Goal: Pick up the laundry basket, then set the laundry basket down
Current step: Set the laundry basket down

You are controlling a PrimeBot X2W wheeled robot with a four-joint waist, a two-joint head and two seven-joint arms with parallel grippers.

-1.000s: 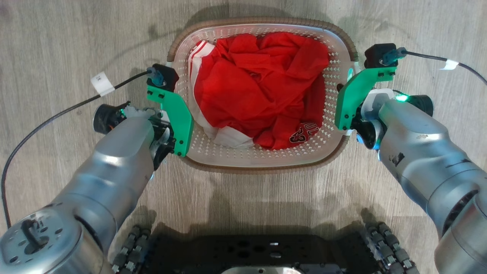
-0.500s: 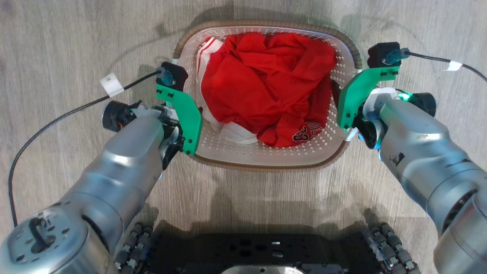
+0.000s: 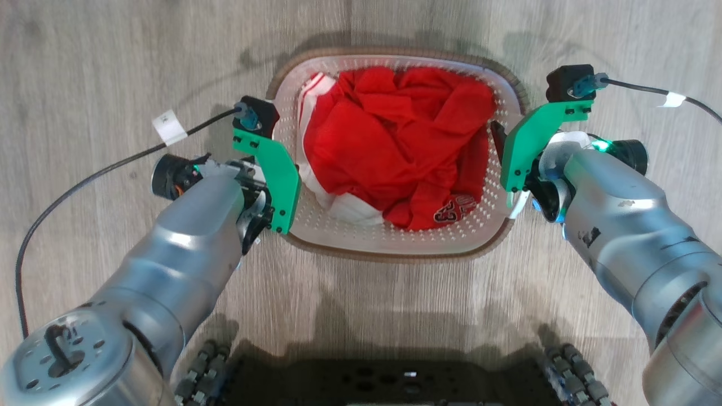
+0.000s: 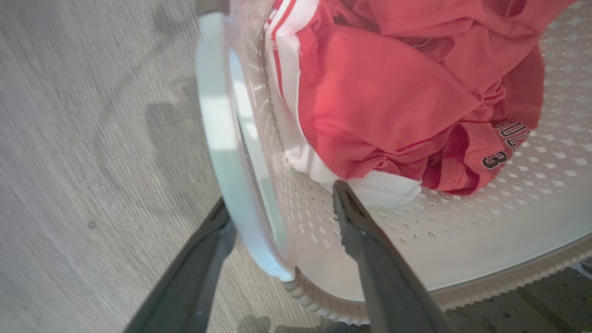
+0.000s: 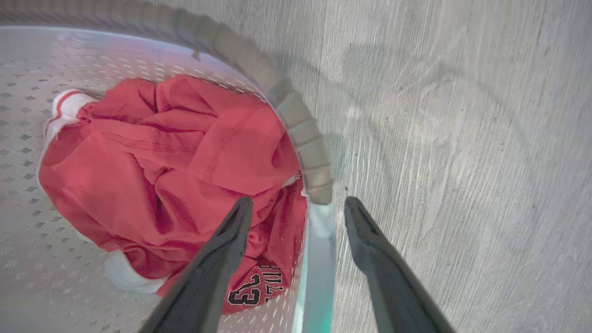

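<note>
The laundry basket (image 3: 395, 248) rests on the floor (image 3: 84, 56), its long axis running arm to arm. The left end effector (image 4: 280, 203) straddles the left handle (image 4: 217, 129) and the right end effector (image 5: 298, 201) the right handle (image 5: 319, 268), both spread and unclamped.

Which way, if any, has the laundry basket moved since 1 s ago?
Yes. In the head view the laundry basket looks smaller: probably lowered.
</note>
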